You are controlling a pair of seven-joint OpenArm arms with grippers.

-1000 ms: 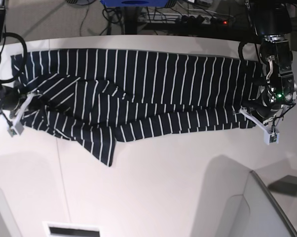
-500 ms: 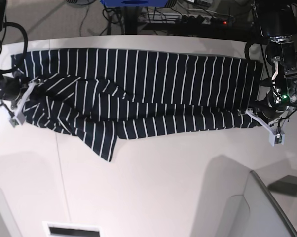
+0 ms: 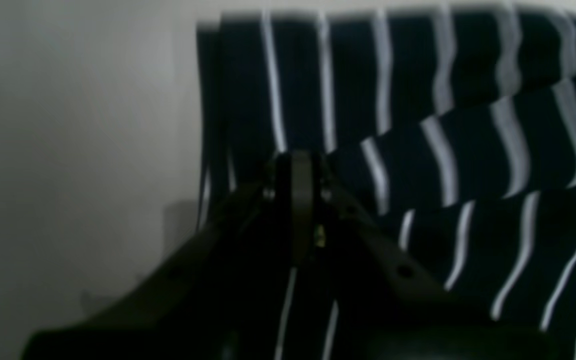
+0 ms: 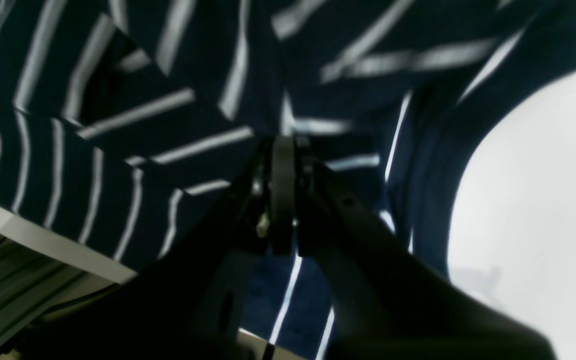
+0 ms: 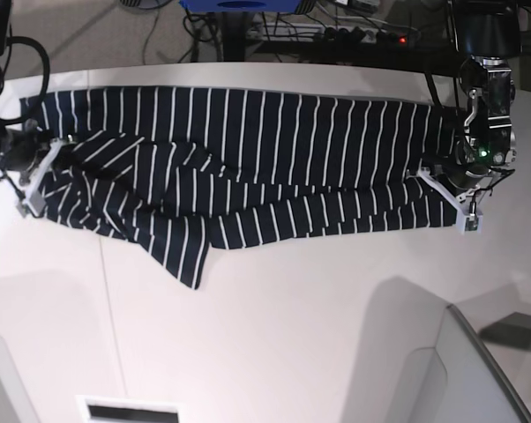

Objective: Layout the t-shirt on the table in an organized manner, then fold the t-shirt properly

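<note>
The t-shirt point(image 5: 248, 167) lies long and bunched across the far side of the bench point(image 5: 274, 335). The left gripper point(image 5: 448, 183) pinches one end and the right gripper point(image 5: 38, 167) pinches the other end. Holding both ends probably lets them pull the cloth flat.

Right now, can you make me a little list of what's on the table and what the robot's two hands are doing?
shirt: dark t-shirt with thin white stripes, stretched sideways, near half bunched in folds
table: off-white table, bare in front of the shirt
left gripper: left gripper shut on the t-shirt's edge, at the base view's right end
right gripper: right gripper shut on the t-shirt, at the base view's left end
fold: not neat yet; a pointed flap hangs toward the front
</note>
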